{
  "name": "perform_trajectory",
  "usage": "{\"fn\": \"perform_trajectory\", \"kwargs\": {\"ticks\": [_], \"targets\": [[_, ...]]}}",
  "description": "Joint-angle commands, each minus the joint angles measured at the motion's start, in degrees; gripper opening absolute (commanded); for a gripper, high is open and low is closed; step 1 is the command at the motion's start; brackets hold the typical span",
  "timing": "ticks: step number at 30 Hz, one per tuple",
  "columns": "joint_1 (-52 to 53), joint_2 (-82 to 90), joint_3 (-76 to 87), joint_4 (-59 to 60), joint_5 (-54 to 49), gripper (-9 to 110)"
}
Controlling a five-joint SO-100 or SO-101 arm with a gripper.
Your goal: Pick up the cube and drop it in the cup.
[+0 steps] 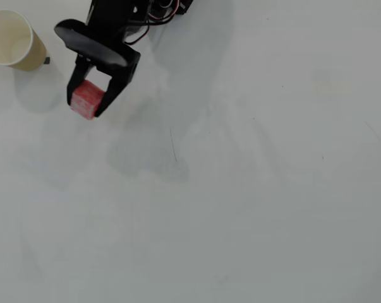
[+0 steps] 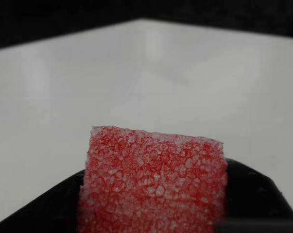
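While held: my fingers pinch the red cube, closed on both its sides.
Cup: upright on the counter, left of me overhead.

Bright, even light is filling both views; the arm is casting soft grey shadows on the table, whose far part is blurring in the wrist view.

Small red-pink foam cube, white-speckled bubbly texture in wrist view. Matte black plastic gripper. Cream-beige paper cup, pale inside. Plain off-white surface, faint grey shadows.
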Motion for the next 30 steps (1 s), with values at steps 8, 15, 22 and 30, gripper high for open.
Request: {"fn": "perform_trajectory", "kwargs": {"ticks": [8, 15, 22, 30], "targets": [[9.84, 4.04, -5.27, 0.7, -1.49, 12], [15.82, -1.58, -12.48, 2.02, -1.58, 12], [19.51, -8.09, -20.92, 1.67, -1.58, 12], [23.29, -13.36, -26.02, 1.85, -1.93, 12]]}}
